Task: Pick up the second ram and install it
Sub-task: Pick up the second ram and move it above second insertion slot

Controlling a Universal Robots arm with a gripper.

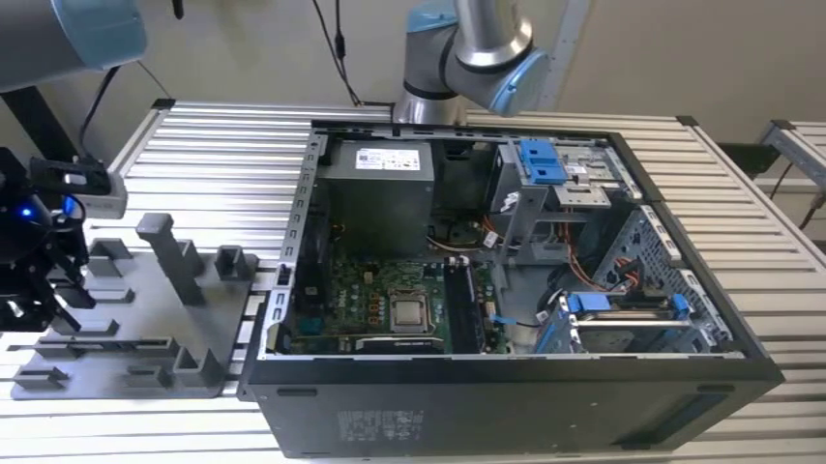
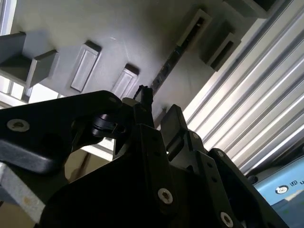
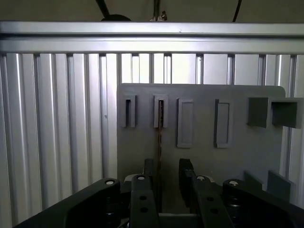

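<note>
finding: the gripper sits low over the grey plate, its jaws apart and straddling the ram. the ram stands on edge in one of the plate's slots. it shows edge-on as a thin dark line running from the slot down between the fingers. it lies nearer one finger than the other, and no contact shows on either face (the second wrist view reads the same: ram leading to the fingertips, nothing clamped). in the exterior view the gripper is at the exterior view's left, over the plate and well apart from the open case.

judgement: the step in hand is the grasp, and it is not yet made. to do it well, the jaws want centring on the strip so that both pads meet it together. an off-centre close would likely push the thin board sideways against its slot and tilt or bend it. the pads should land on the flat faces, square to the board, with modest force.
</note>
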